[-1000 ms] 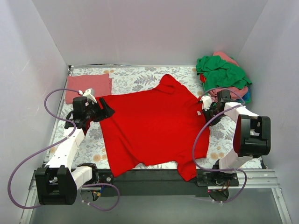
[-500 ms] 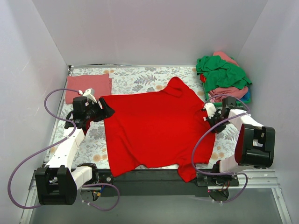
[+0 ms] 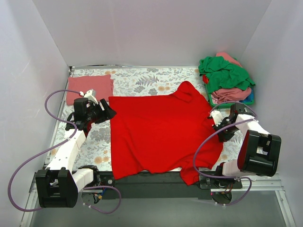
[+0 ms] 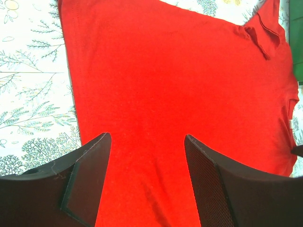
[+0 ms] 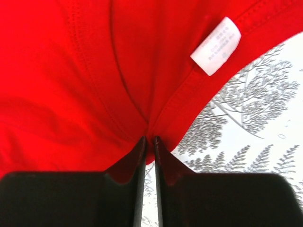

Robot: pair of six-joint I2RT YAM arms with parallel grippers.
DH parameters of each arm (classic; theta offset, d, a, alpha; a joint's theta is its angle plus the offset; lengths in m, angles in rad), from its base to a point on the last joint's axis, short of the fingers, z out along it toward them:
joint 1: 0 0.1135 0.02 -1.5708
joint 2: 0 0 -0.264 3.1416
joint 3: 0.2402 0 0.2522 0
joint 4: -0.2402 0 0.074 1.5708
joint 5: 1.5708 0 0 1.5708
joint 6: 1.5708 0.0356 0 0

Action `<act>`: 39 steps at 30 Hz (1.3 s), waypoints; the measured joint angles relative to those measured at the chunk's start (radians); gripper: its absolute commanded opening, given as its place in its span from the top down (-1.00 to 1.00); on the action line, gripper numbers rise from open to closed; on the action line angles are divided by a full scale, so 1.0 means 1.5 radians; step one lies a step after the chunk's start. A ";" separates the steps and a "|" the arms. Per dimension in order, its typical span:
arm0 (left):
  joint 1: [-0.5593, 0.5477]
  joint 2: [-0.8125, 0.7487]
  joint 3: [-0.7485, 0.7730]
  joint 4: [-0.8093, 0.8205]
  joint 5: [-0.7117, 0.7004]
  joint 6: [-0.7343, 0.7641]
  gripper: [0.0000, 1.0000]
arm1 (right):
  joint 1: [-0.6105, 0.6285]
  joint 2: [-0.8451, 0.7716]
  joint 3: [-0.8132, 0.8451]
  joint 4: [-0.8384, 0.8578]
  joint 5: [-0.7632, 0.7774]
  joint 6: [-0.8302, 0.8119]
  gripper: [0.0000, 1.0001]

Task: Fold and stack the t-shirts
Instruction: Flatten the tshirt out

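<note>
Red cloth bunches between the tightly pinched fingers of the right gripper [image 5: 149,139], which grips a fold at the edge of the red t-shirt [image 3: 161,132]. A white care label [image 5: 216,46] sits just beyond its tips. Opposite, the left gripper [image 4: 147,136] hangs over the shirt's other edge, jaws apart and holding nothing. Between the two, the shirt lies spread flat on the floral tablecloth [image 3: 137,80], collar toward the right side. Beyond the right gripper sits a heap of tees [image 3: 227,78], green on top. Beyond the left lies a folded salmon tee [image 3: 89,87].

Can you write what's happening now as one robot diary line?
shirt: bright red soft cloth t-shirt, spread out | left end effector: open, empty | right end effector: pinching its edge
</note>
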 measured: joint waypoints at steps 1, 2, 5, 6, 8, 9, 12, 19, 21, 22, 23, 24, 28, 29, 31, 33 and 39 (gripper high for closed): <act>0.000 0.000 0.000 0.000 0.000 0.000 -0.24 | 0.000 0.000 0.001 -0.007 -0.002 -0.001 0.51; 0.000 0.000 0.000 0.000 0.000 0.000 -0.24 | 0.000 0.000 0.003 -0.018 -0.005 -0.002 0.41; 0.000 0.000 0.000 0.000 0.000 0.000 -0.24 | -0.001 0.000 0.024 -0.051 -0.022 -0.003 0.19; -0.001 0.000 0.000 0.000 0.000 0.000 -0.24 | -0.001 0.001 0.037 -0.062 -0.031 -0.004 0.18; -0.001 0.000 0.000 0.000 0.000 0.000 -0.24 | 0.000 0.001 0.067 -0.079 -0.051 -0.005 0.16; -0.001 0.000 0.000 0.000 0.000 0.000 -0.24 | 0.001 0.002 0.082 -0.085 -0.062 -0.006 0.16; -0.001 0.000 0.000 0.000 0.000 0.000 -0.24 | 0.010 0.010 0.132 -0.101 -0.092 -0.007 0.16; -0.001 0.000 0.000 0.000 0.000 0.000 -0.24 | 0.072 0.045 0.230 -0.126 -0.150 -0.001 0.16; -0.001 0.000 0.000 0.000 -0.001 0.000 -0.24 | 0.100 0.069 0.272 -0.129 -0.160 0.007 0.16; -0.001 0.000 0.000 0.000 -0.001 0.000 -0.24 | 0.117 0.085 0.300 -0.133 -0.164 0.015 0.16; -0.001 0.000 0.000 0.000 -0.001 0.001 -0.24 | 0.129 0.101 0.325 -0.135 -0.167 0.020 0.16; -0.001 0.000 0.000 0.000 -0.001 0.001 -0.24 | 0.146 0.122 0.355 -0.132 -0.172 0.028 0.16; -0.001 0.000 0.000 0.000 -0.001 0.001 -0.24 | 0.203 0.220 0.483 -0.120 -0.185 0.068 0.16; -0.001 0.000 0.000 0.000 -0.003 0.001 -0.24 | 0.215 0.250 0.520 -0.119 -0.186 0.080 0.16; -0.001 0.000 0.000 0.000 -0.005 0.001 -0.24 | 0.232 0.304 0.586 -0.109 -0.185 0.102 0.16; -0.001 0.000 0.000 0.000 -0.008 0.002 -0.24 | 0.246 0.371 0.666 -0.096 -0.180 0.128 0.16; -0.001 0.001 0.000 0.000 -0.013 0.005 -0.24 | 0.269 0.553 0.870 -0.055 -0.138 0.195 0.16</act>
